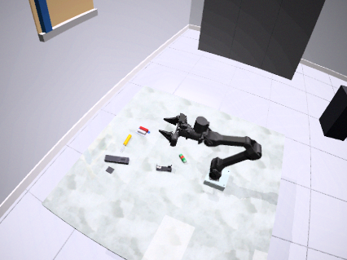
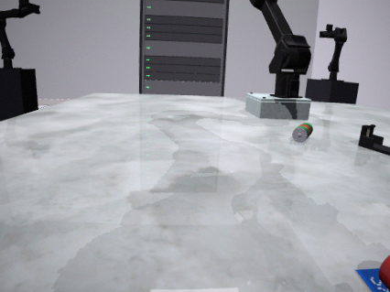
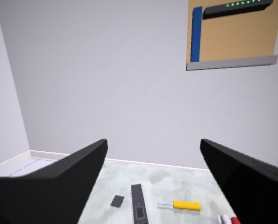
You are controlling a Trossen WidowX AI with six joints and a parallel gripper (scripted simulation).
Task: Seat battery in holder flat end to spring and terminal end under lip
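Note:
The battery [image 1: 182, 158], a short green and red cylinder, lies on its side on the marbled mat; it also shows in the exterior view [image 2: 302, 131]. The black holder [image 1: 164, 168] sits on the mat a short way to the battery's left, apart from it, and shows at the right edge of the exterior view [image 2: 373, 139]. My gripper [image 1: 163, 125] hangs in the air above the mat, well away from both, wide open and empty. In the wrist view the two fingers frame the far wall, and neither battery nor holder is visible there.
A yellow-handled screwdriver [image 1: 127, 139], a red and white item [image 1: 142, 130], a long black bar [image 1: 116, 159] and a small dark square [image 1: 110, 169] lie left of the gripper. The arm base [image 1: 217, 179] stands at the right. A dark cabinet stands at the back.

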